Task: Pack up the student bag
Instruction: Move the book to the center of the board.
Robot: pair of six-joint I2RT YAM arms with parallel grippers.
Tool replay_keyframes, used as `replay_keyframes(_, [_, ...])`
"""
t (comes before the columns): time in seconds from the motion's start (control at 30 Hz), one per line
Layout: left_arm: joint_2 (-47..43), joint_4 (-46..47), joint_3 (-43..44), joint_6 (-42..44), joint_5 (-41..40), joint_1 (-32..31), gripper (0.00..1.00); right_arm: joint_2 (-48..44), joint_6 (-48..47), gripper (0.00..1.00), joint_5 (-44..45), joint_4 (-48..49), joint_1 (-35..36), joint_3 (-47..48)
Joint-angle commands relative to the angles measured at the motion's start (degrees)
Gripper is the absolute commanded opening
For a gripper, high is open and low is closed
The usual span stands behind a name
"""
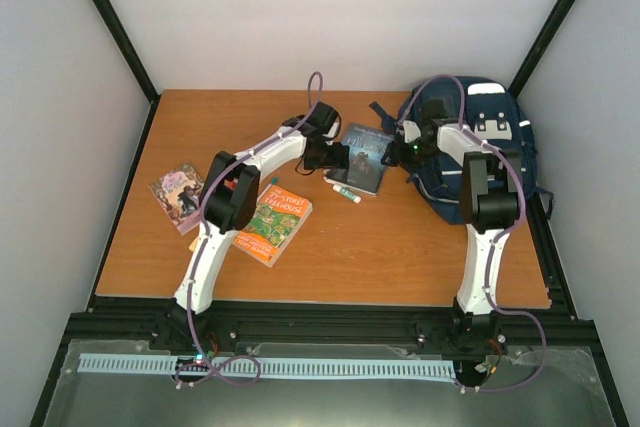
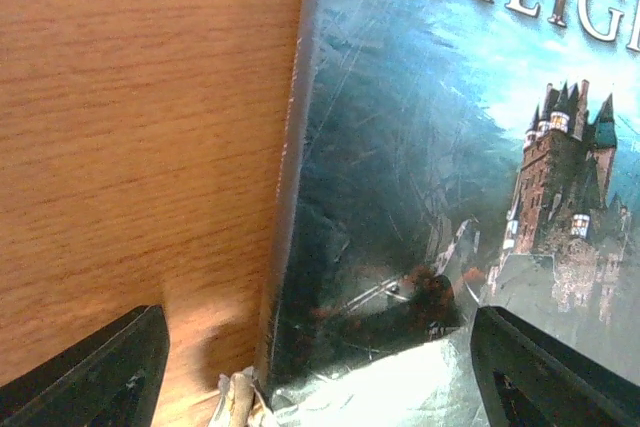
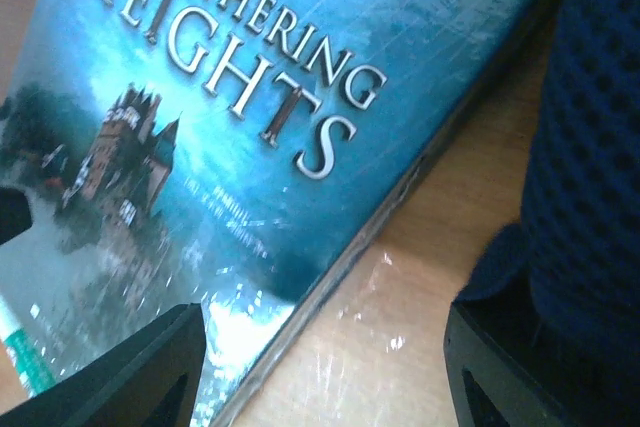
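- The student bag (image 1: 490,137) lay at the far right of the table (image 1: 400,267), just beside the Wuthering Heights book (image 1: 365,155), with a strip of bare wood between them.
- The left gripper (image 1: 333,157) hung over the book's left edge, fingers (image 2: 100,372) spread wide and grasping nothing.
- The right gripper (image 1: 405,152) hung over the book's right edge, fingers (image 3: 150,372) apart and holding nothing, with the bag's navy mesh beside one.
- A glue stick (image 1: 347,193) lay at the book's near edge.
- An orange-and-green book (image 1: 273,224) and a purple book (image 1: 180,195) lay on the left of the table.
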Motion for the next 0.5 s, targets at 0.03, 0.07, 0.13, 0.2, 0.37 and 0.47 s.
replay_keyframes(0.03, [-3.0, 0.8, -3.3, -1.9, 1.7, 0.3, 0.85, 6.1, 3.0, 0.67, 3.0, -2.4, 1.5, 6.2])
replay_keyframes(0.07, [-3.5, 0.8, -3.9, -1.9, 1.3, 0.3, 0.85, 7.3, 3.0, 0.67, 2.7, -3.2, 1.9, 7.5])
replay_keyframes(0.13, [-4.7, 0.9, -5.1, -1.9, 0.3, 0.3, 0.85, 9.4, 3.0, 0.66, 2.3, -4.4, 2.8, 9.7])
replay_keyframes(0.2, [-5.5, -0.3, -6.1, -1.8, -1.4, 0.4, 0.85, 10.9, 2.7, 0.64, 1.3, -5.1, 3.9, 11.4])
replay_keyframes(0.37, [-7.3, -2.5, -9.4, -1.8, -5.4, 1.0, 0.85, 13.5, 3.0, 0.6, -2.3, -5.7, 7.0, 14.6])
replay_keyframes(0.47, [-8.9, -4.8, -12.2, -4.3, -9.4, 2.3, 0.86, 15.1, 3.5, 0.6, -4.3, -6.4, 8.3, 16.7])
